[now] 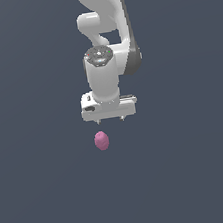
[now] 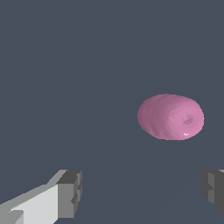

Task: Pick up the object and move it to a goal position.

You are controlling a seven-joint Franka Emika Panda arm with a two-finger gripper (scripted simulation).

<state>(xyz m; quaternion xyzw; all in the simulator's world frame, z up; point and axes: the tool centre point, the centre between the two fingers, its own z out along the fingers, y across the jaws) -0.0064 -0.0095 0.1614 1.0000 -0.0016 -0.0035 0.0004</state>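
The exterior view shows the whole scene: a white robot arm (image 1: 105, 38) reaches down from the top of the picture over a plain dark grey-blue floor (image 1: 45, 194), and its gripper (image 1: 109, 119) points straight down. Only the tips of the two fingers (image 1: 99, 121) peek out below the wide white bar of the hand, so this view says little about them beyond their being set apart. The pink egg (image 1: 102, 140) sits just below the gripper, apart from it, a little toward the exterior view's left of the hand's middle, roughly under the finger on that side. Whether the egg rests on the floor cannot be told from this view, as the ground is one flat colour with no shadow

The wrist view gives what the other lacks. Here the jaws stand wide open, with bare floor (image 2: 65, 65) between them: one grey finger pad on a white finger (image 2: 70, 192) shows at one side and the other pad at the opposite edge, partly cut off by the frame. The gripper (image 2: 140, 192) holds nothing. The egg (image 2: 170, 117) looks large here, smooth and matte, lying on its side with a small pale spot near one end. It is not between the pads; it lies beyond them, nearer the cut-off pad, touching neither
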